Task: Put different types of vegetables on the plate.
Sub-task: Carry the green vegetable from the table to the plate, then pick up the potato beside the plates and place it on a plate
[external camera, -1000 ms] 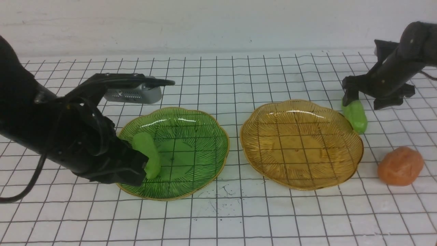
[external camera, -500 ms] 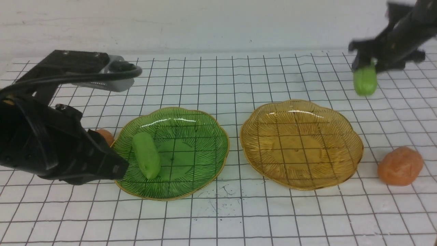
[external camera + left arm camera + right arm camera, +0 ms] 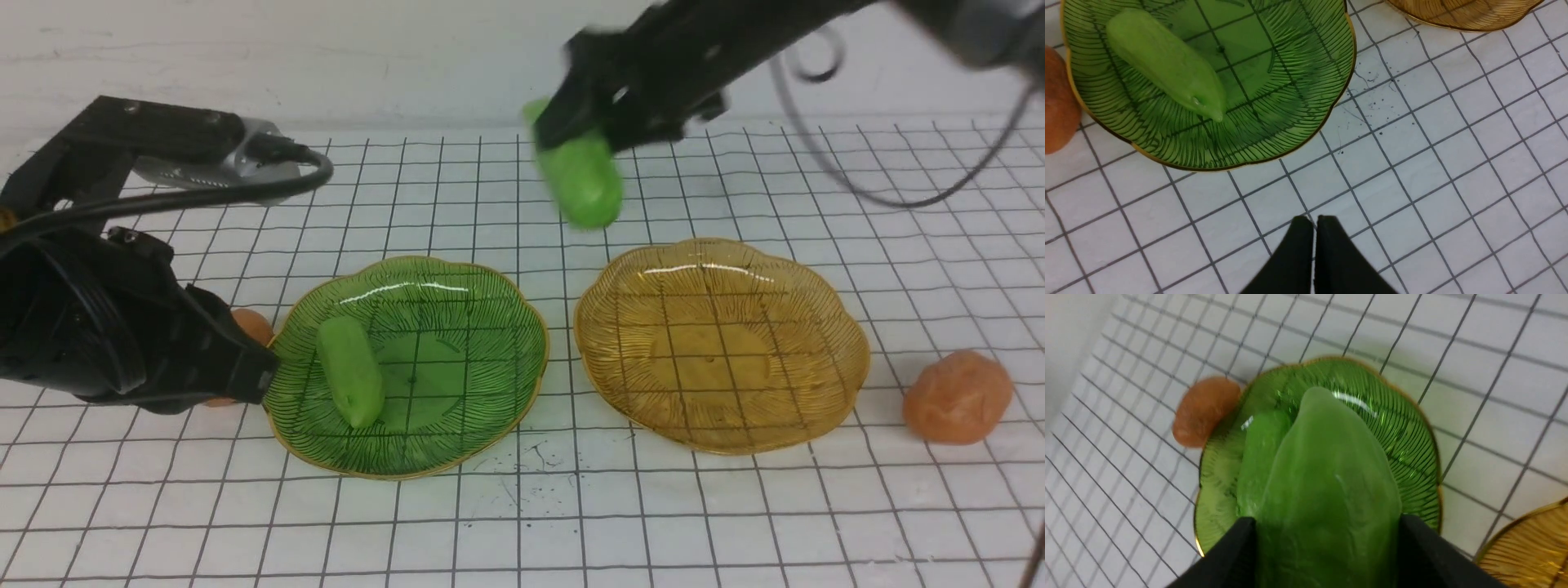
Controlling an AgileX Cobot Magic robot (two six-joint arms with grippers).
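Nearest to me, the left gripper (image 3: 1313, 228) hangs over the gridded table (image 3: 522, 523), just beside the near-left edge of the green plate (image 3: 473, 343). Its two fingers are pressed together with almost no gap, and nothing is between them. I judge it is free for a next pick.

On the green plate lies the first cucumber (image 3: 351, 382), flat, on the plate's left half. The right potato (image 3: 957, 397) sits on the table, near the amber plate (image 3: 718, 343) but apart from it; that plate holds nothing. The left potato (image 3: 249, 325) touches the green plate's left rim from outside, partly hidden behind the left arm.

Farthest and highest, the right gripper (image 3: 1327, 539) clamps the second cucumber (image 3: 581, 175) by its upper end, one finger on each side, open only as wide as the toy. It hangs tilted in the air, blurred, behind the gap between the two plates. I cannot tell which plate is its goal. Since each plate should receive its own type, I judge the green plate is the better one.
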